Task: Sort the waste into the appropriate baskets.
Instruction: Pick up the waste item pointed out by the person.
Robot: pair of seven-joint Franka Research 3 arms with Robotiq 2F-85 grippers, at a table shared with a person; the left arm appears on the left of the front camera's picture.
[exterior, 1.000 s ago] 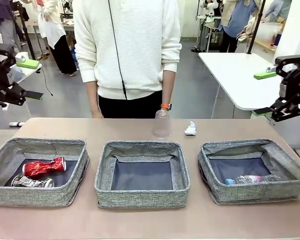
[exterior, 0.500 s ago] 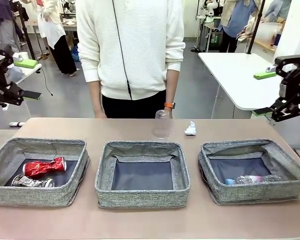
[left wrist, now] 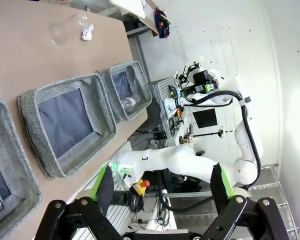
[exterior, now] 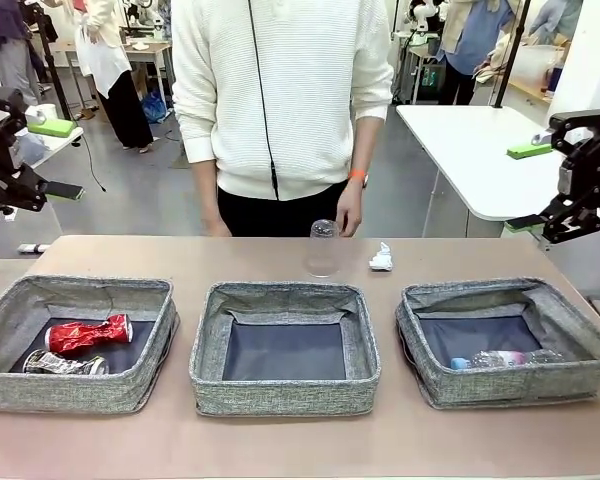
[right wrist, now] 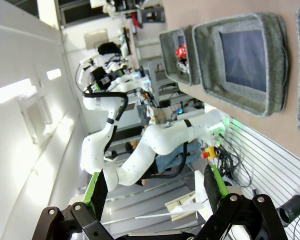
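A clear plastic cup (exterior: pixel 323 248) stands upside down on the table behind the middle basket (exterior: pixel 285 345), which holds nothing. A crumpled white paper wad (exterior: pixel 381 258) lies to its right. The left basket (exterior: pixel 75 340) holds a crushed red can (exterior: pixel 87 333) and a crushed dark printed can (exterior: pixel 65 364). A clear bottle with a blue cap (exterior: pixel 500 358) lies in the right basket (exterior: pixel 507 338). My left gripper (left wrist: pixel 161 185) and right gripper (right wrist: pixel 155 190) are both open and hold nothing, raised off the table's two ends. The left wrist view catches the cup (left wrist: pixel 65 31) and wad (left wrist: pixel 86 33) far off.
A person in a white sweater (exterior: pixel 280 90) stands at the far edge, one hand (exterior: pixel 350 215) hanging just above and behind the cup. A white table (exterior: pixel 480 150) stands at the back right. The left arm (exterior: pixel 5 160) and the right arm (exterior: pixel 580 185) stay beside the table.
The person has stepped to the right and the hand has come off the cup and lifted a little. The cup stays put. Neither arm has moved.
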